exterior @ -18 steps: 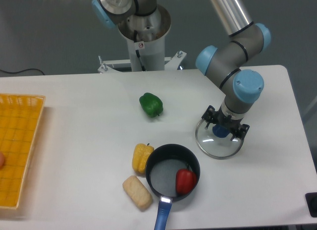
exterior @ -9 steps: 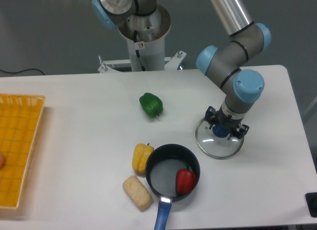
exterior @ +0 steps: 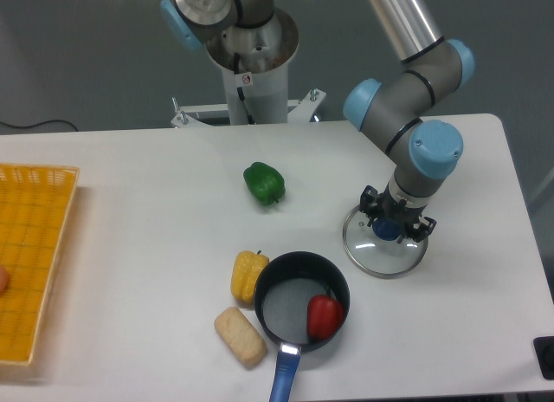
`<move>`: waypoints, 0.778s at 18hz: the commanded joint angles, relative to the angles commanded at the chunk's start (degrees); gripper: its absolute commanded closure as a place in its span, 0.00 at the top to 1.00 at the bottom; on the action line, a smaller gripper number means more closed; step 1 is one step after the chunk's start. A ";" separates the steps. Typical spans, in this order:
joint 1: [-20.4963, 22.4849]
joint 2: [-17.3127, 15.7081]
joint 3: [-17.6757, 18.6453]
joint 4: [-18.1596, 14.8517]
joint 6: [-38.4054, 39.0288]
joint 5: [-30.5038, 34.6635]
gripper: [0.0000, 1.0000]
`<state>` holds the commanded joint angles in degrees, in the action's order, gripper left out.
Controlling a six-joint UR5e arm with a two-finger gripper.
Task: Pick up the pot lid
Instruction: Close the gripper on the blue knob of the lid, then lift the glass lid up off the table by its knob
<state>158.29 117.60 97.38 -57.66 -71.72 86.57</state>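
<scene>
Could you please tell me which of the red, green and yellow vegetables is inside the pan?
The red vegetable, resting inside the black pan; the green vegetable and the yellow vegetable are both outside it, on the table.

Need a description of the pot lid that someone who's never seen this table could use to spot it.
Find the robot arm at the right and follow it down to its gripper. The lid lies right beneath: round, see-through, blue knob. The nearby pan is dark, with a long blue handle.
</scene>
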 joint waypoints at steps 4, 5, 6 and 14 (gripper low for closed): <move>0.00 -0.35 -0.09 0.00 -0.09 0.00 0.40; -0.09 -0.79 -0.17 -0.09 -0.09 0.00 0.40; -0.17 -1.31 -0.18 -0.09 -0.09 0.09 0.40; -0.62 -5.80 -5.09 -11.76 -0.09 0.35 0.40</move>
<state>157.68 111.80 92.30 -69.41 -71.81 86.92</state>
